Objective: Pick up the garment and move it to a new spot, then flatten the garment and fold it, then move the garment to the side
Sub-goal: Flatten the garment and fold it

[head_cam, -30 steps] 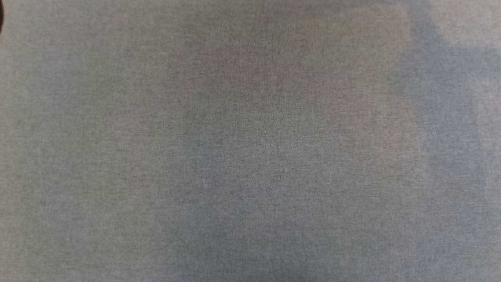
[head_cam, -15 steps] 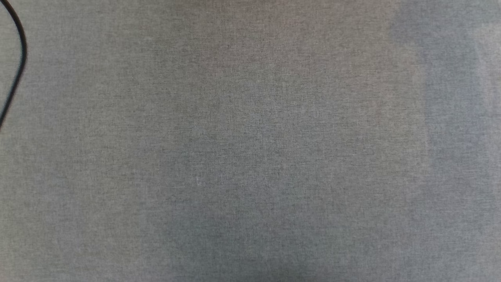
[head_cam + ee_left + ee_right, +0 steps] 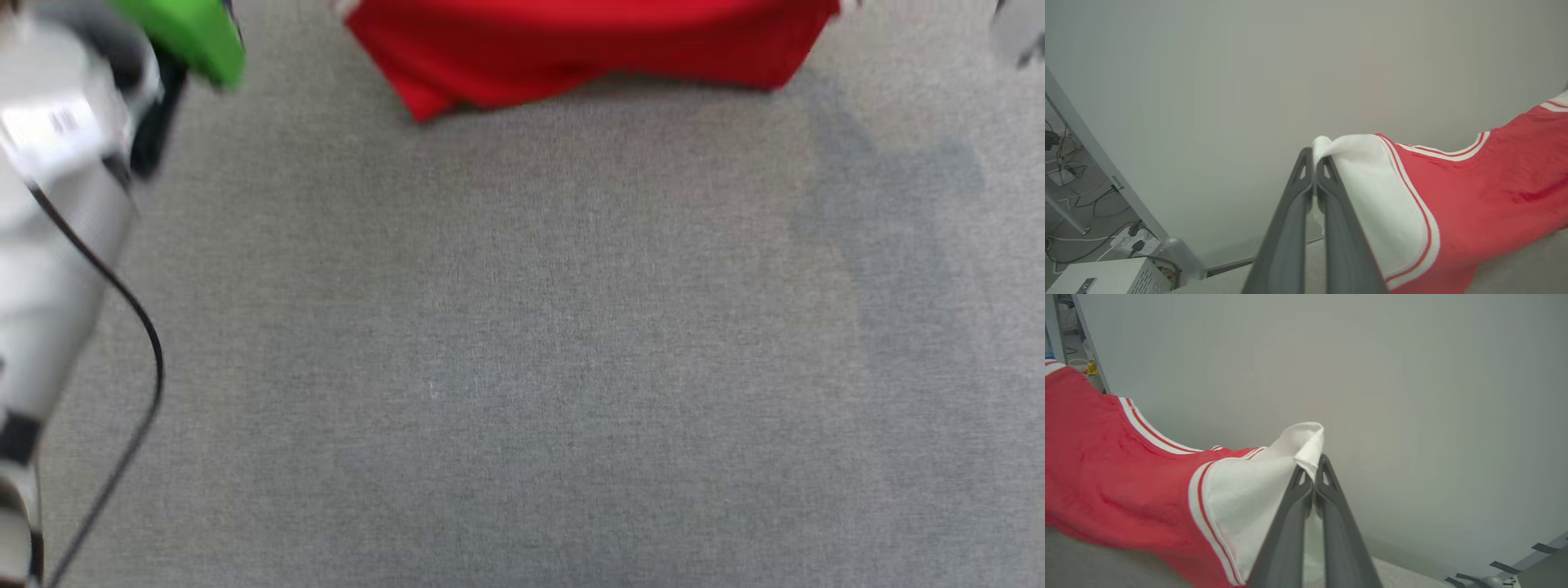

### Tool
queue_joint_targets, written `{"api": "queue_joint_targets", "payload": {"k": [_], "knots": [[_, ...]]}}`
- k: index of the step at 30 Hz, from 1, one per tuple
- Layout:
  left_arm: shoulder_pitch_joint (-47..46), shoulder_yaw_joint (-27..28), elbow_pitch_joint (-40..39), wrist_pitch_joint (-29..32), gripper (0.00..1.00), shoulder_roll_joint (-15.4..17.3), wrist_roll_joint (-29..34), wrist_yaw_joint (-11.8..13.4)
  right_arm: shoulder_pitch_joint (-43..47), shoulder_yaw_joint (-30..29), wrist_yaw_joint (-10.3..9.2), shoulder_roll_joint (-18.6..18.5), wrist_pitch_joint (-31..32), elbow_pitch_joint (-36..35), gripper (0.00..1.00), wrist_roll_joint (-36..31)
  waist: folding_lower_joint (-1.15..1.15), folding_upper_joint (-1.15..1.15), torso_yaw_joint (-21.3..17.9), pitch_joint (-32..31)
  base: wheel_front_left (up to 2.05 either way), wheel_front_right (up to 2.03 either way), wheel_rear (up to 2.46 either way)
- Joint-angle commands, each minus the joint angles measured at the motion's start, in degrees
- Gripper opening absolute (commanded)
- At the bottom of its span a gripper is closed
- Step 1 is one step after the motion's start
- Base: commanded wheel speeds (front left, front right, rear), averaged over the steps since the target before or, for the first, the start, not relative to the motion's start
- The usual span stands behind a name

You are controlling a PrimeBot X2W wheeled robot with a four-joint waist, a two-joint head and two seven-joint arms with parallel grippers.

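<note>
- The garment [image 3: 588, 45] is stretched along the top edge of the head view, and its red lower part rests on the grey bench [image 3: 522, 343].
- The left fingers [image 3: 1290, 220] are pressed together at the centre of the left wrist view, with a white fold of the garment pinched at their tips.
- The right fingers [image 3: 1288, 531] are likewise clamped on the opposite white fold, at the centre of the right wrist view.

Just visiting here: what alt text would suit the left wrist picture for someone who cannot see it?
The left gripper, its two dark fingers shut, pinches the white sleeve of a red garment with striped trim. The garment stretches away to the right in front of a plain pale wall.
</note>
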Motion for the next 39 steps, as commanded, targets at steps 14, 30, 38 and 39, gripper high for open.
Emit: {"api": "queue_joint_targets", "payload": {"k": [14, 30, 38, 39], "knots": [[48.33, 5.62, -24.26, -0.33, 0.00, 6.56, -5.59, 11.84, 36.90, 0.08, -0.04, -7.31, -2.06, -11.96, 0.00, 6.19, 0.00, 0.00, 0.80, -15.91, 0.00, 0.00, 0.00], [74.09, 11.92, -23.74, -0.33, 0.00, 2.19, -4.29, 16.27, 73.94, -16.82, -0.04, -4.51, -1.59, -14.77, 0.00, 5.72, 0.00, 0.00, 1.77, -21.65, 0.00, 0.00, 0.00], [76.04, 14.56, -23.97, -0.34, 0.00, 0.08, -1.29, 14.68, 80.57, -23.51, -0.04, -3.08, 2.62, -19.25, 0.00, 3.17, 0.00, 0.00, 1.94, -21.32, 0.00, 0.00, 0.00], [75.98, 14.80, -24.17, -0.34, 0.00, -0.25, -0.84, 14.59, 80.61, -24.19, -0.04, -2.77, 3.28, -19.87, 0.13, 2.68, 0.00, 0.00, 1.90, -21.12, 0.00, 0.00, 0.00]]}}
